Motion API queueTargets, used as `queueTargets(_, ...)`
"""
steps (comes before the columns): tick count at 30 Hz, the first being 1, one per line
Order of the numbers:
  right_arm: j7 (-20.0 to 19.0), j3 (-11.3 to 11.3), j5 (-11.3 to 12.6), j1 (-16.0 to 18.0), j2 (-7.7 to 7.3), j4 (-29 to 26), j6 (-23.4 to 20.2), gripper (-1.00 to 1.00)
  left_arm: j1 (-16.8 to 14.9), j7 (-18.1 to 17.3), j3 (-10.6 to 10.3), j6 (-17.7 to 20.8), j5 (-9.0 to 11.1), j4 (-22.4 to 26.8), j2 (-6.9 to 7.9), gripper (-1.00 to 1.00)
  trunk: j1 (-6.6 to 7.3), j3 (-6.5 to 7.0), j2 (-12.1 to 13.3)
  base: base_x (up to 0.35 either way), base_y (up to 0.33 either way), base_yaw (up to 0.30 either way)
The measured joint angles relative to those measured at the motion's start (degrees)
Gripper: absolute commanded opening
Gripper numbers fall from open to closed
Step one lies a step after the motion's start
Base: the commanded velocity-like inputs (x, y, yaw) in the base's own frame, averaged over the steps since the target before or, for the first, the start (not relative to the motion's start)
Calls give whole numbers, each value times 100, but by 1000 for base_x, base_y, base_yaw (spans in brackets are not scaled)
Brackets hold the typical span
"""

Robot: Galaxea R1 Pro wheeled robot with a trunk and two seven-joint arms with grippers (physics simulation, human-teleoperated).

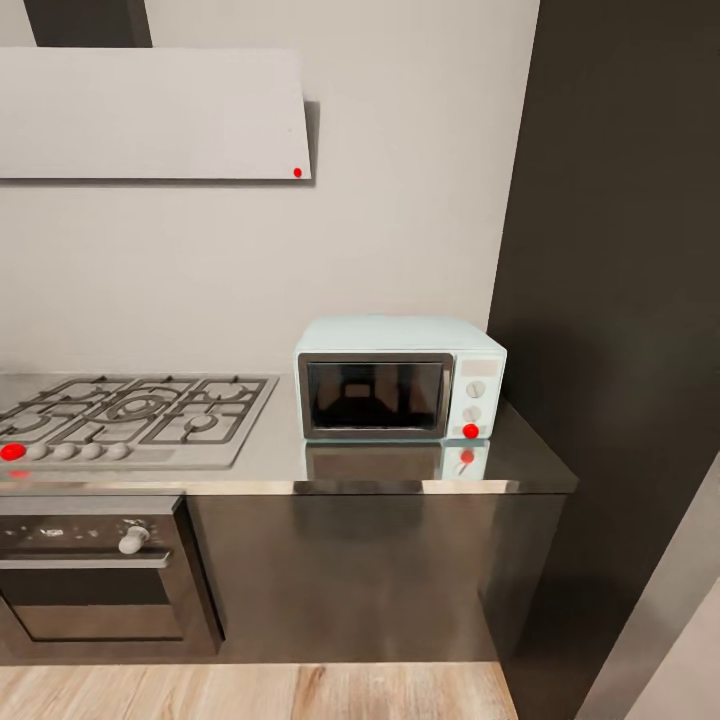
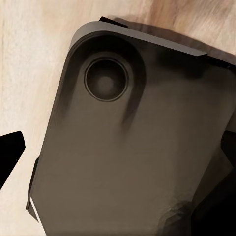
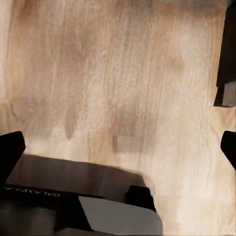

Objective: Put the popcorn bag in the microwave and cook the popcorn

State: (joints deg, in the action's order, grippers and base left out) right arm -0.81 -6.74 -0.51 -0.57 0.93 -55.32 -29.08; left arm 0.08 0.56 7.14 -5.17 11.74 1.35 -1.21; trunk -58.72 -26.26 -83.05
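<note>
The microwave stands door shut at the desk's back right corner, right of the gas hob; the popcorn bag's place cannot be told. Left tool and right tool each hang over the wood floor, fingertips spread wide, holding nothing.

The microwave stood on the table against the back wall, door shut, at the table's right end beside a tall cabinet. The gas hob lay to its left, under the hood, with the oven below the hob.
</note>
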Motion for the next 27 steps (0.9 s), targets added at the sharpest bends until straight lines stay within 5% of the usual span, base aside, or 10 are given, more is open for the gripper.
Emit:
queueTargets(2,1,-55,10,-2,12,-1381,-867,100,0,0,0,0,0,1,0,100,0,-1,0,0,0,0)
queueTargets(4,15,-366,5,3,12,-2732,-1624,100,0,0,-2,-3,0,1,-4,100,0,-1,0,0,0,0)
queueTargets(7,45,-501,-3,304,98,-3317,-2083,100,0,0,2,-7,0,-1,-6,100,-1,1,1,0,0,0)
queueTargets(13,64,-527,-10,1972,563,-3468,-2949,100,0,0,-3,-1,-9,-1,-16,100,0,1,1,0,0,0)
queueTargets(21,112,149,-23,4291,615,-3473,-3067,100,0,0,-23,-1,-18,-1,-26,100,0,1,0,0,0,0)
queueTargets(24,214,202,-24,4731,619,-3467,-3067,100,0,0,-28,-3,-18,0,-26,100,0,0,1,0,0,0)
queueTargets(27,455,353,-8,4790,621,-3406,-3067,100,0,0,-20,-1,-18,0,-27,100,-1,0,1,0,0,0)
